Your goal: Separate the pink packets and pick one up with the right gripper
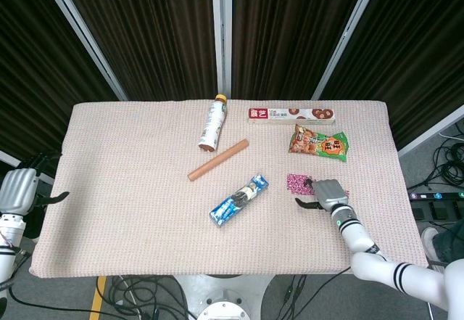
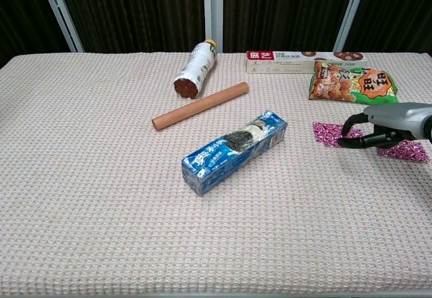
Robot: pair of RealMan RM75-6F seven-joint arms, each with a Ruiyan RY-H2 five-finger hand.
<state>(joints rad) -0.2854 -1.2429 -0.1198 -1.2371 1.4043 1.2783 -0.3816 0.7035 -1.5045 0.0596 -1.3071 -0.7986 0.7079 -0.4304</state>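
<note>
A: The right hand [image 2: 378, 126] hovers low over the two flat pink patterned foil packets. The left packet [image 2: 329, 133] lies partly under its dark curled fingertips [image 2: 349, 138]; the right packet [image 2: 406, 151] shows beside the wrist. The fingers arch apart and grip nothing. The left hand [image 1: 17, 191] hangs off the counter's edge, fingers apart, empty.

B: What could go wrong?

A: The packets are thin and lie flat on the beige waffle-weave cloth covering the counter [image 2: 101, 196]. The fingertips may skid over the foil rather than get under it, or drag cloth and packet together. A sweep toward the blue biscuit pack [image 2: 233, 151] could push the left packet too far to reach.

B: Any legible writing?

A: The long red-and-white box [image 2: 305, 60] carries white characters on a red panel and pictures of round biscuits; the text is too small to read. The green-and-orange snack bag [image 2: 352, 84] bears large characters, unread. The cream bottle with a tan cap [image 2: 193, 69] lies on its side beside a brown cylindrical stick [image 2: 199, 105]; no label is legible.
</note>
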